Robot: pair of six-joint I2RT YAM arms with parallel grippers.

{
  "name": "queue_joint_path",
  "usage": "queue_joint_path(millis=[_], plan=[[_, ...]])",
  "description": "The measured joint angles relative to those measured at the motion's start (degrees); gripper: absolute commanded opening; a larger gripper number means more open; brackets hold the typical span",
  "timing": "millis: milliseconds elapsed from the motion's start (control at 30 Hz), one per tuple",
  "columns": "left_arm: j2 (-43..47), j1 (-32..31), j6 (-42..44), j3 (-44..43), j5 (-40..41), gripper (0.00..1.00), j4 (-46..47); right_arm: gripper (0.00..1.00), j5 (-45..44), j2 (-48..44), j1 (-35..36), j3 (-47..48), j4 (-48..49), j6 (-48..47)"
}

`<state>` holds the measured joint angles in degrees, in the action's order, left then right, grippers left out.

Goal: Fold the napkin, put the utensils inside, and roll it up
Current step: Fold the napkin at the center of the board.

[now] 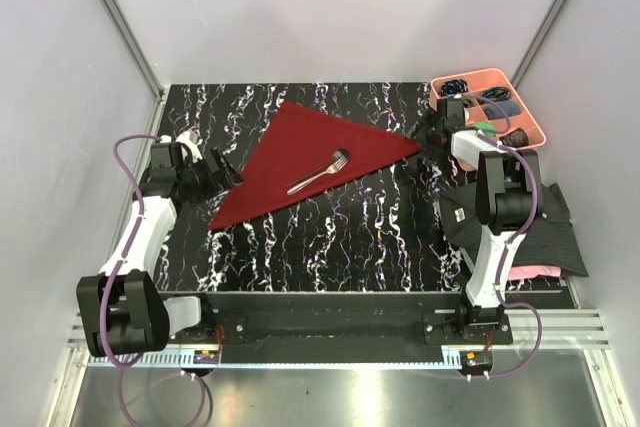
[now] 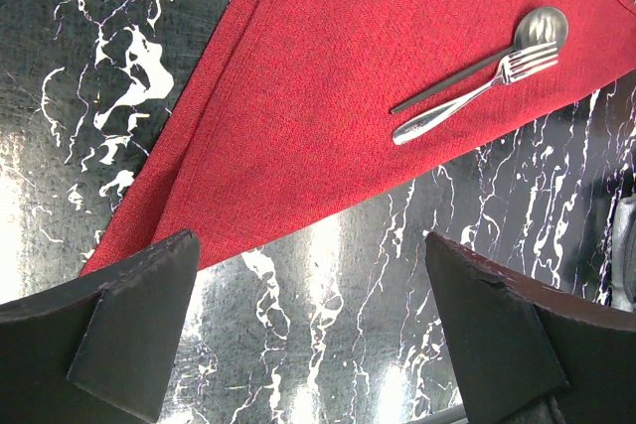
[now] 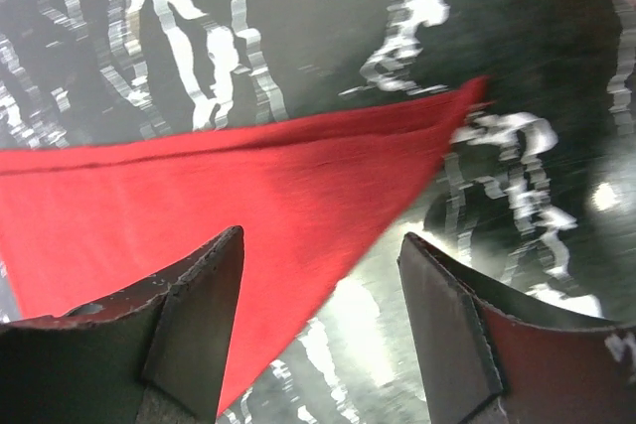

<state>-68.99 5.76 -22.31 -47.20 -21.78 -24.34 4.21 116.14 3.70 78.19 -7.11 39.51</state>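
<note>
Top view: folded triangular napkin [image 1: 300,152] on the surface [image 1: 330,247], fork [image 1: 318,173] mid-cloth; left gripper [image 1: 228,173] at its 9 o'clock, right gripper [image 1: 428,139] at its 3 o'clock corner.
Left wrist: jaws wide, empty; spoon [image 2: 477,62] beside the fork (heads overlapping).
Right wrist: jaws apart, holding nothing, above the napkin tip.

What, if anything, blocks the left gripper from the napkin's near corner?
Probably nothing, so yes. The left gripper hangs open beside that corner of the napkin, with only bare table between. The fork and spoon lie farther up the cloth, clear of it.
</note>
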Motion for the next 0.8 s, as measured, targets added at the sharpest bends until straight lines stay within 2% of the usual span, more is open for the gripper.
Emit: queue_joint_path(millis=[300,800], plan=[[-0.02,0.0,0.0,0.0,-0.04,0.99,0.0,0.72,-0.22,1.31,-2.4,-0.02,0.92,0.35],[-0.02,0.0,0.0,0.0,-0.07,0.99,0.0,0.57,-3.96,1.33,-2.58,-2.56,3.43,2.75]])
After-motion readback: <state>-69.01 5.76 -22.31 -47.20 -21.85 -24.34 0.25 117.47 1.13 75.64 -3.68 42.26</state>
